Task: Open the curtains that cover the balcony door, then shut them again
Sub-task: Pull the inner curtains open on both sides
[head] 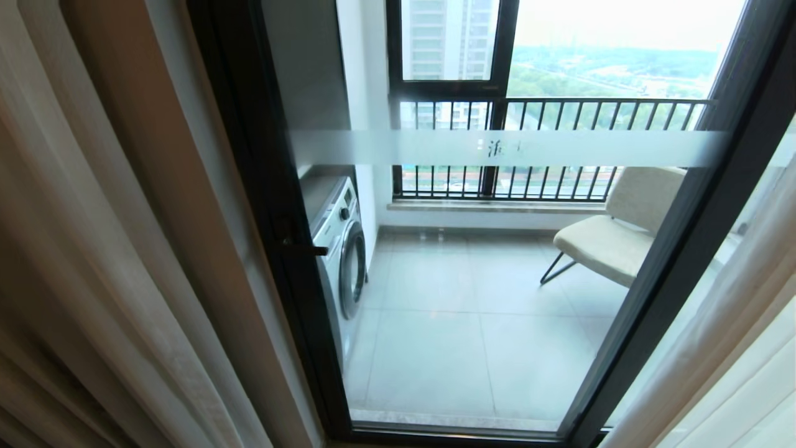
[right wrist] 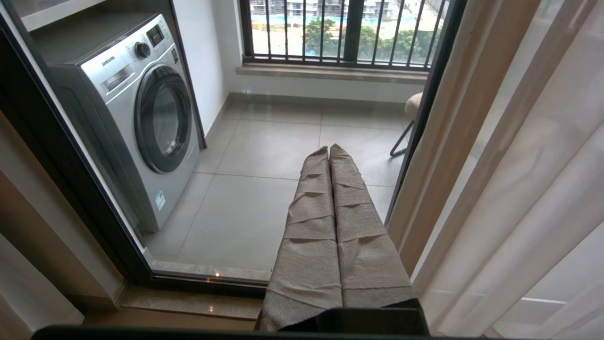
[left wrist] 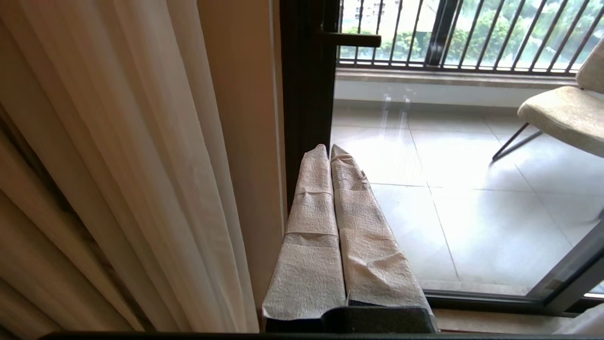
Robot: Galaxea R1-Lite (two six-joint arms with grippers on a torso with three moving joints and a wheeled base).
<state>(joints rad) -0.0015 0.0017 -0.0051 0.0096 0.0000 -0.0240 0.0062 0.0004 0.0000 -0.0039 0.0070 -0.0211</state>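
- The curtains (head: pixel 106 249) hang pulled to the sides right now. One cream panel is bunched at the left of the balcony door (head: pixel 497 280), and a thin pale panel (head: pixel 734 323) hangs at the right. The glass in the middle is bare.
- The left claw (left wrist: pixel 329 150) has its wrapped fingers pressed together and holds nothing. It sits just beside the left panel, near the black door frame.
- The right claw (right wrist: pixel 329 150) is pressed together too, with nothing in it. It sits near the pale panel on the right.
- With fingers squeezed tight like this, a claw could just slide down the cloth and pull nothing.
- A claw could poke the glass or catch the black handle (head: pixel 305 250), because both are so close.
- It might pinch only the thin layer, so the thick drape stays put.
- A hard tug could snag the folds up high, which cannot be seen here.
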